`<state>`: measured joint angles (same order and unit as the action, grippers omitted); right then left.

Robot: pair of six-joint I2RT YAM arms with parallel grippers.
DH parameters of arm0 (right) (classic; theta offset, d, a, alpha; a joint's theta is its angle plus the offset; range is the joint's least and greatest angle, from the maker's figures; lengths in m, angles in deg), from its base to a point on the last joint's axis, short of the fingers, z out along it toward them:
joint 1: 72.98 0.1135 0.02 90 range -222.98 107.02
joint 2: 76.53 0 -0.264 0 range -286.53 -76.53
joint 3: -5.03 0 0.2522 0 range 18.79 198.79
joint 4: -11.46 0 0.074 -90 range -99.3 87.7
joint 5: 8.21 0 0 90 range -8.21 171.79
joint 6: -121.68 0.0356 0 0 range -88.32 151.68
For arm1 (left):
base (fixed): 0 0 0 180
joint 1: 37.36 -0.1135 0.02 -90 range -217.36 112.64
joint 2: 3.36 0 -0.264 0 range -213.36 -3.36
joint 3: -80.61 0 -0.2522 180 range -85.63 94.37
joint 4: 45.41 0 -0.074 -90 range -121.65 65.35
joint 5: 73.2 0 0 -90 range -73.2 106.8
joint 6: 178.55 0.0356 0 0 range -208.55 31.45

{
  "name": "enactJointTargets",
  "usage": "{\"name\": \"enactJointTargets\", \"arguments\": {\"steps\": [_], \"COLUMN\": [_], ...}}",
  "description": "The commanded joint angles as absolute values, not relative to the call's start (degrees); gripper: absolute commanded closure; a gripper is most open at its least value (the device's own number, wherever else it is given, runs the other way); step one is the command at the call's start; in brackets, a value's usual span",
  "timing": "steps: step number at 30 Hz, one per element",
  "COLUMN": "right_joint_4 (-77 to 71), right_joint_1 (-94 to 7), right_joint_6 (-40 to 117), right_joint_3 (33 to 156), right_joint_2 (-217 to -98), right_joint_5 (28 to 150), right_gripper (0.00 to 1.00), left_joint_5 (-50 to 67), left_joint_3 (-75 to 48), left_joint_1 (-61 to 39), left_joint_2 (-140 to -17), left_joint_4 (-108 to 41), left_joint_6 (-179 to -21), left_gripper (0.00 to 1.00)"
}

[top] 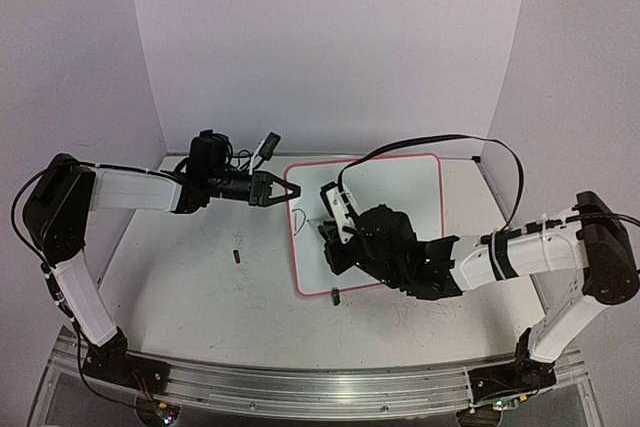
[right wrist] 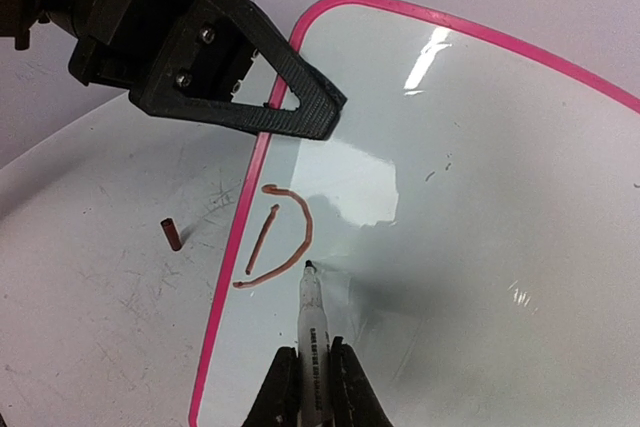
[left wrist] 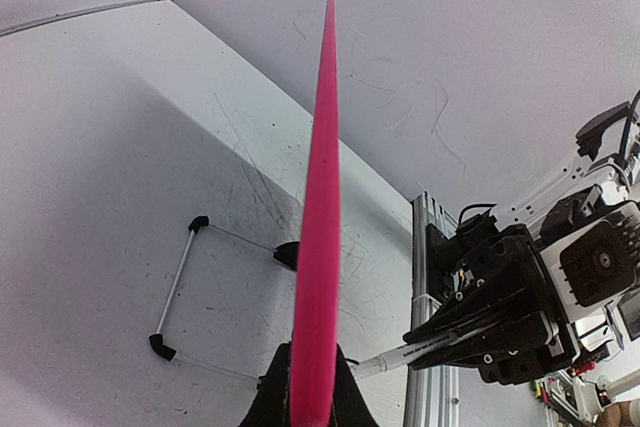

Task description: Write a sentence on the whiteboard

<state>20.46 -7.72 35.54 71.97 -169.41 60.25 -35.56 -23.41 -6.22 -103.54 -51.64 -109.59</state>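
A plain, pale lilac-white back wall panel (top: 330, 47) meets a matching left side panel (top: 70, 57) and right side panel (top: 585, 67), boxing in a white, scuffed tabletop (top: 190, 297) covered in faint grey scribbles. A ribbed silver aluminium rail (top: 320, 387) runs along its near edge. The light is soft and even.

Whiteboard (right wrist: 480, 177) in left gripper (top: 287, 190) jaws: glossy, smooth. Table (right wrist: 100, 287) beneath: matt, scuffed. Marker (right wrist: 311, 312) in right gripper (right wrist: 313, 359) jaws: smooth white plastic.
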Motion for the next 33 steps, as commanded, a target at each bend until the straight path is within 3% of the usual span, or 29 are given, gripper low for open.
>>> {"name": "enactJointTargets", "arguments": {"steps": [1,33], "right_joint_4": [22.4,18.0], "right_joint_1": [-8.1,-7.7], "right_joint_6": [34.8,40.6], "right_joint_3": [74.8,70.1], "right_joint_2": [-170.5,-168.3], "right_joint_5": [59.1,57.7], "right_gripper": [1.0,1.0], "left_joint_5": [-34.5,-34.5], "left_joint_3": [-23.2,-23.0], "left_joint_1": [-6.3,-6.3], "left_joint_2": [-102.1,-102.2], "left_joint_4": [-51.3,-51.3], "left_joint_6": [-110.0,-110.1], "left_gripper": [1.0,1.0]}}
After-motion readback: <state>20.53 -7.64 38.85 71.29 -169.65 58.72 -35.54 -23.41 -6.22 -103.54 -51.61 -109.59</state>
